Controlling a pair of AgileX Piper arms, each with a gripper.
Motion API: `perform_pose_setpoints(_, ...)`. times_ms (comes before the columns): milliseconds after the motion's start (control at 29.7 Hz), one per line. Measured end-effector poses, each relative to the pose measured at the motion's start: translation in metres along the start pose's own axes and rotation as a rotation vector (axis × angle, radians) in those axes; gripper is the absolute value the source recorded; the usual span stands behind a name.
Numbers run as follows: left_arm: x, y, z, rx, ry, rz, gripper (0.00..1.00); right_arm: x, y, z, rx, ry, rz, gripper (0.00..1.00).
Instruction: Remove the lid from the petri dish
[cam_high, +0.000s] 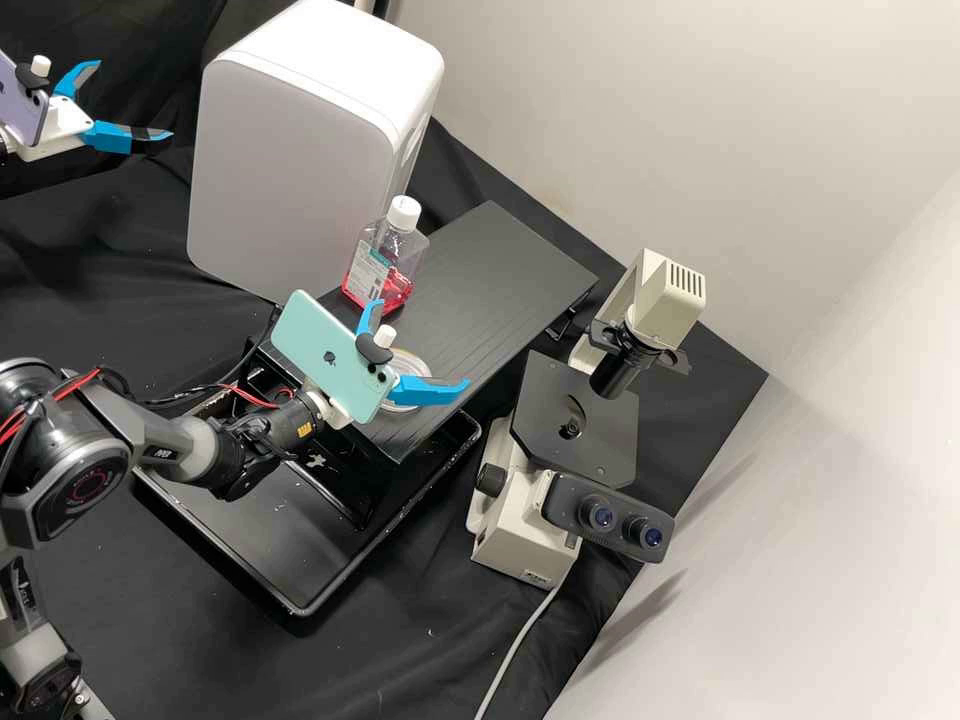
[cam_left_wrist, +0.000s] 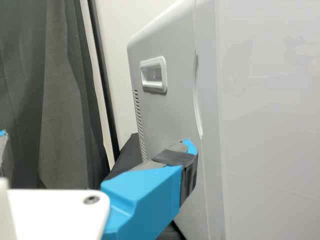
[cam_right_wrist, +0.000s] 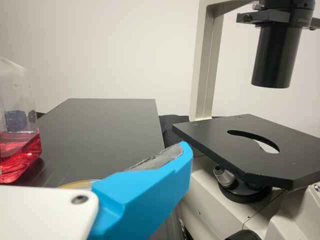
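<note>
Round clear petri dish (cam_high: 412, 365) with pale filling, flat on black ribbed plate (cam_high: 500, 280), near clear bottle of red liquid (cam_high: 385, 265). Right hand (cam_high: 420, 345) spread wide, low over dish, gripping nothing; touching or not, cannot tell.

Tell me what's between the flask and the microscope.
Just a bare stretch of the black plate, seen in the high view between flask and microscope.

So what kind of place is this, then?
Most likely a biology laboratory bench: there is a microscope, a capped flask of red liquid and a petri dish on a black platform.
</note>
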Motion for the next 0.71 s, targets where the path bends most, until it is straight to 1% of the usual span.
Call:
perform_pose_setpoints(438,0.000,-0.0001,0.001,0.000,-0.003,0.000,1.00,0.000,0.000,0.000,0.000,0.000,0.000,1.00)
perform_pose_setpoints(505,0.000,-0.0005,0.003,-0.011,-0.007,-0.001,1.00,0.000,0.000,0.000,0.000,0.000,0.000,1.00)
perform_pose_setpoints(538,-0.001,-0.0014,0.005,-0.020,-0.010,-0.004,1.00,0.000,0.000,0.000,0.000,0.000,0.000,1.00)
perform_pose_setpoints(572,-0.001,-0.0026,0.009,-0.036,-0.017,-0.008,1.00,0.000,0.000,0.000,0.000,0.000,0.000,1.00)
perform_pose_setpoints(606,-0.003,-0.0054,0.013,-0.052,-0.022,-0.018,1.00,0.000,0.000,0.000,0.000,0.000,0.000,1.00)
perform_pose_setpoints(639,-0.005,-0.0077,0.016,-0.063,-0.025,-0.027,1.00,0.000,0.000,0.000,0.000,0.000,0.000,1.00)
perform_pose_setpoints(673,-0.007,-0.0107,0.020,-0.079,-0.032,-0.038,1.00,0.000,0.000,0.000,0.000,0.000,0.000,1.00)
perform_pose_setpoints(707,-0.010,-0.0136,0.024,-0.086,-0.037,-0.049,1.00,0.000,0.000,0.000,0.000,0.000,0.000,1.00)
